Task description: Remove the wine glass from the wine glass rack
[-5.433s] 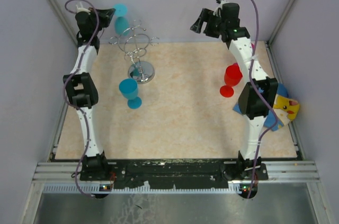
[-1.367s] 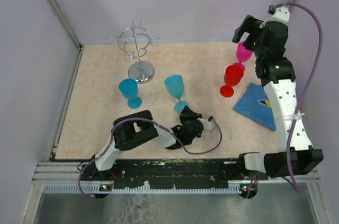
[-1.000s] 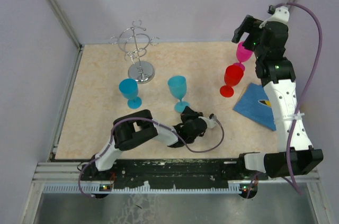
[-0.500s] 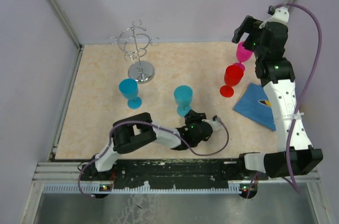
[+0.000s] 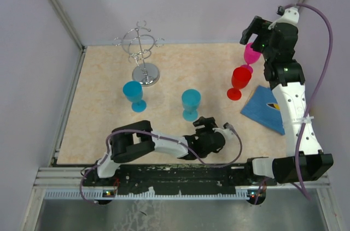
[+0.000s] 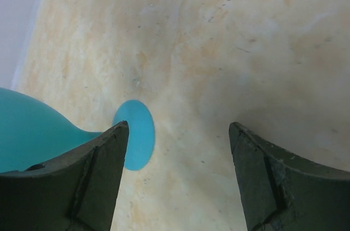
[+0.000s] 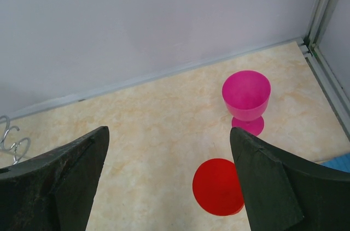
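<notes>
While the left fingers (image 6: pixel 71 187) stand apart and empty, with the wine glass (image 5: pixel 191 101) upright on the bench (image 5: pixel 219 67) at their 11 o'clock, off the bare wine glass rack (image 5: pixel 143 51), a sideways swing could topple it; the right fingers (image 7: pixel 54 187) gape too.

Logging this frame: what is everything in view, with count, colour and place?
wine glass rack: one, silver wire, far left of the table, no glass hanging on it
teal wine glasses: two, upright; one just in front of the rack, one mid-table
red wine glass: one, upright, right side
pink wine glass: one, upright, far right corner, behind the red one
blue sheet: one, flat, right edge, partly under the right arm
table: one, beige marbled
left gripper: open, empty, low over the table on the near side of the mid-table teal glass
right gripper: open, empty, raised above the pink and red glasses
</notes>
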Robot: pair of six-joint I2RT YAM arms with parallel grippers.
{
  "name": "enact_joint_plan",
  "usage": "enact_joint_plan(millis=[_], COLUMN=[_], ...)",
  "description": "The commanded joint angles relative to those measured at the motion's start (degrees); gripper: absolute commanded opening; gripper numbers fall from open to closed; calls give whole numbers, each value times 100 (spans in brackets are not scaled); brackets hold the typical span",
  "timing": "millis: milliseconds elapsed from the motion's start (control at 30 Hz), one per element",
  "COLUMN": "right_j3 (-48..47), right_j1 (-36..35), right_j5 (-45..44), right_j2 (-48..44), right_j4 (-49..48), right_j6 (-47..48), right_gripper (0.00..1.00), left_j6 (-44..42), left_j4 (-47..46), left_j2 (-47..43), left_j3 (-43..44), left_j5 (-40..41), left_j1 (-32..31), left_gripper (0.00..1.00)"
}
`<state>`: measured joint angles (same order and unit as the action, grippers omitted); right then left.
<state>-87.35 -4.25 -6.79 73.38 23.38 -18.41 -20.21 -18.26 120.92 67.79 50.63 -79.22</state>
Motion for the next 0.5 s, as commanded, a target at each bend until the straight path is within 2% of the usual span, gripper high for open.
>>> enact_joint_plan(millis=[0, 167, 300, 367, 467], right_j3=[-112, -272, -328, -373, -511], right_j1=[47, 49, 48, 52, 47], right_j5=[-4, 78, 184, 299, 478], right_j2=[-126, 51, 134, 183, 334], right_j4=[-148, -19, 5, 15, 96], right_j6=[101, 96, 69, 47, 28], right_gripper=[92, 92, 92, 92, 92], left_j6=[947, 1248, 1056, 1219, 1820], left_j4=[905, 1127, 946, 1235, 1796], left_j2=[-695, -1967, -3092, -3496, -3945], left_j3=[56, 121, 155, 333, 637], left_j5=[-787, -1237, -1331, -1671, -2320], left_j1=[-141, -208, 15, 580, 2114], left_gripper=[80, 82, 87, 88, 87])
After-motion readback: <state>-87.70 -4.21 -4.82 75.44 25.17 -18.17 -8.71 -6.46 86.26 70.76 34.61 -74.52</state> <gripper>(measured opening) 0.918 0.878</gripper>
